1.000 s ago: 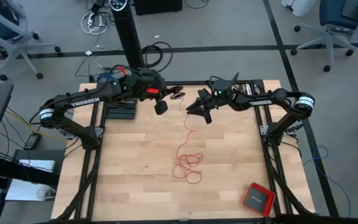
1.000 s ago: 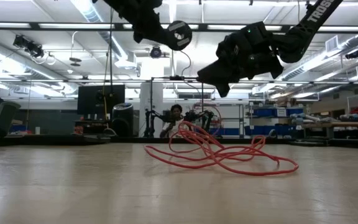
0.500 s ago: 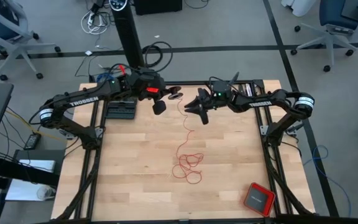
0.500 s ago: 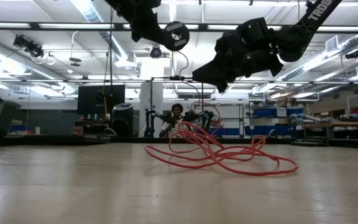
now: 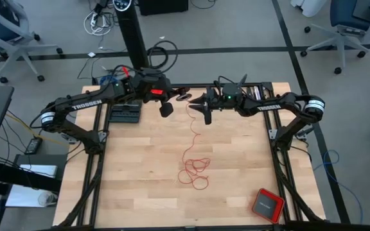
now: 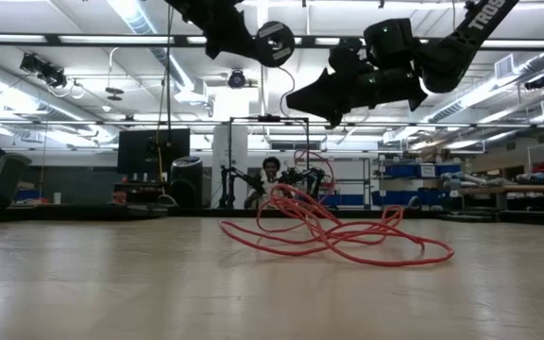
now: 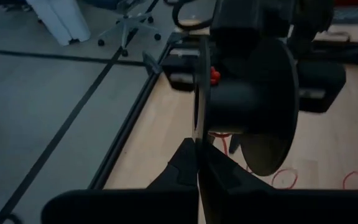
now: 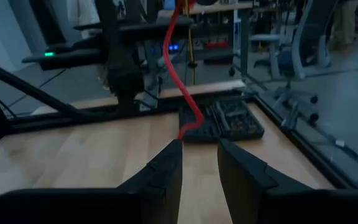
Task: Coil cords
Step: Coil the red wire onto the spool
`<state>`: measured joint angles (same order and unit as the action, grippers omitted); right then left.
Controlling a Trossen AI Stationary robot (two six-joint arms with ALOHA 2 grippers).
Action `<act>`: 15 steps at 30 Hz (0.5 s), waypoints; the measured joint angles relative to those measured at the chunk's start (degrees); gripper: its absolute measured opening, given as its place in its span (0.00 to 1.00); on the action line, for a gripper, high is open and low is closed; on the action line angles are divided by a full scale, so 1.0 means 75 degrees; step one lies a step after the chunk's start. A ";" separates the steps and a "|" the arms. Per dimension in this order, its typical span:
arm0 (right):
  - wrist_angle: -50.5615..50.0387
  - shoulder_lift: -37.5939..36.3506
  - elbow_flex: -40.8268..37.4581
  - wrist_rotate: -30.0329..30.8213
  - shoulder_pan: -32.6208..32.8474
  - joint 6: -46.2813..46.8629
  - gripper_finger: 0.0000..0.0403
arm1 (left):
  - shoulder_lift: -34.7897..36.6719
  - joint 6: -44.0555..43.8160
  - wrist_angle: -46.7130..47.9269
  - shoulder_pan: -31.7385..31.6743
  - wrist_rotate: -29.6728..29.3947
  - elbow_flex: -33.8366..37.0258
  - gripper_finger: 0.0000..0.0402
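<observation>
A: Right, cord position? One red cord point(image 5: 194, 163), thin, loose loops at lower centre of the worktop point(image 5: 140, 186) in the high view, a single strand running up toward the two claws at upper centre.

B: Left claw point(image 7: 197, 168) is clenched on the rim of a black spool point(image 7: 253, 106); wrist view shows the disc pinched edge-on between the fingers. Right claw point(image 8: 197, 155) sits slightly parted, the cord passing just ahead of the tips, not clearly gripped.

A: Risks?

B: Likely the strand slips out from between the parted fingers, since nothing pins it. Also the loose loops look crossed over each other; pulled taut, they could knot or drag as a clump.

A: Count?

B: One cord, one spool, two claws, one red box point(image 5: 267, 205) at lower right, one dark tray point(image 5: 125, 114) under the left arm.
</observation>
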<state>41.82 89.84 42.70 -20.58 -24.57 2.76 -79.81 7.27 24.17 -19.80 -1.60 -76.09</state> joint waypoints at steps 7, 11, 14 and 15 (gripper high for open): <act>-0.0975 0.0003 0.0000 -0.0354 -0.0035 0.0122 0.26 | 0.0000 0.0377 -0.0143 0.0043 0.0115 0.0000 0.00; -0.1261 0.0000 0.0000 -0.1089 -0.0221 0.0451 0.26 | 0.0000 0.0407 -0.0150 0.0056 0.0118 0.0000 0.00; -0.1410 0.0002 0.0000 -0.1080 -0.0200 0.0249 0.27 | 0.0000 0.0409 -0.0150 0.0056 0.0115 0.0000 0.00; -0.1399 0.0030 0.0000 -0.1026 -0.0170 0.0216 0.28 | 0.0000 0.0410 -0.0150 0.0056 0.0115 0.0000 0.00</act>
<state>31.33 90.07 42.70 -28.27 -25.85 4.38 -79.81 10.35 23.05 -19.38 -0.73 -76.09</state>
